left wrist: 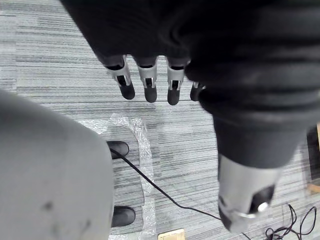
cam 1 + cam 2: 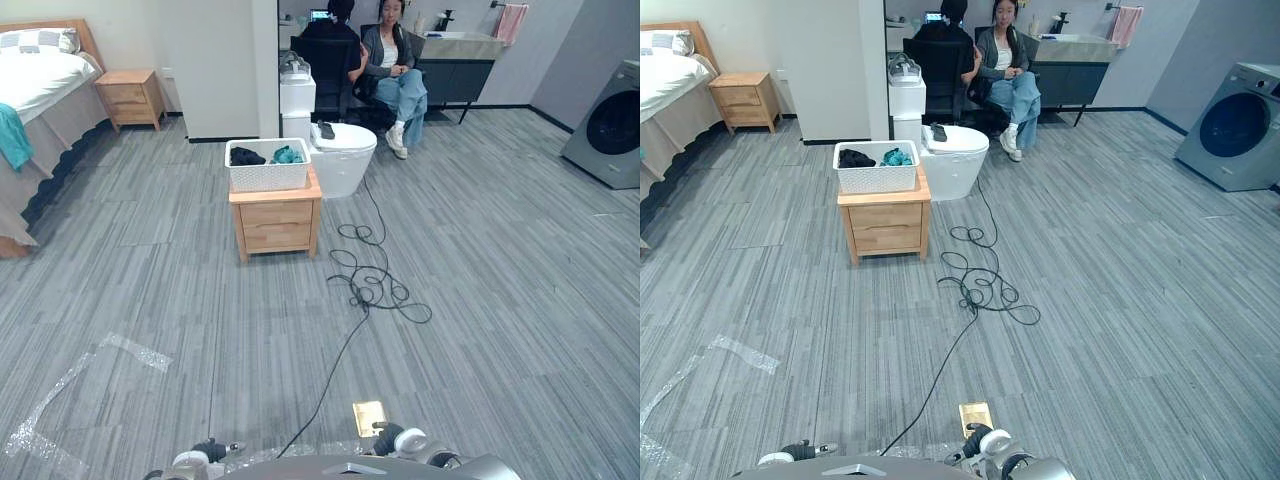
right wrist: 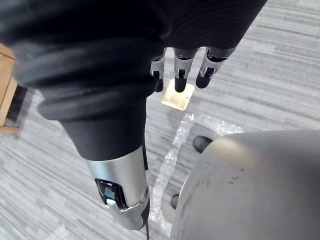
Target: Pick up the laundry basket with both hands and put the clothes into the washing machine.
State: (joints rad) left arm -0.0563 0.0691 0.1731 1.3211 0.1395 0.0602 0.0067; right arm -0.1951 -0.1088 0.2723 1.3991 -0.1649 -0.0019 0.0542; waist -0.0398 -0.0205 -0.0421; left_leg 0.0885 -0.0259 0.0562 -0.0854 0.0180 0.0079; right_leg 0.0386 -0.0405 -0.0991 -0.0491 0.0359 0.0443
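My left robot hand (image 1: 148, 82) hangs at my side, fingers straight and relaxed, holding nothing. My right robot hand (image 3: 181, 70) hangs the same way, fingers loose and empty, above the grey plank floor (image 2: 480, 300). A brass floor plate (image 2: 369, 416) lies close in front of me, toward my right side.

The white laundry basket (image 2: 267, 166) is well apart from both robot hands, across the floor ahead and a little to my left. It stands upright on a small wooden table (image 2: 275, 222) with a drawer front. Inside it I see a dark garment (image 2: 246, 156) on the left and a teal garment (image 2: 287, 154) on the right. A white toilet (image 2: 342, 157) stands just beside the table, on its right.

The washing machine (image 2: 1232, 127) stands far off to my right, against the wall, well apart from the basket. A person (image 2: 396, 72) sits on a chair beyond the toilet. A bed (image 2: 40, 82) stands far to my left.
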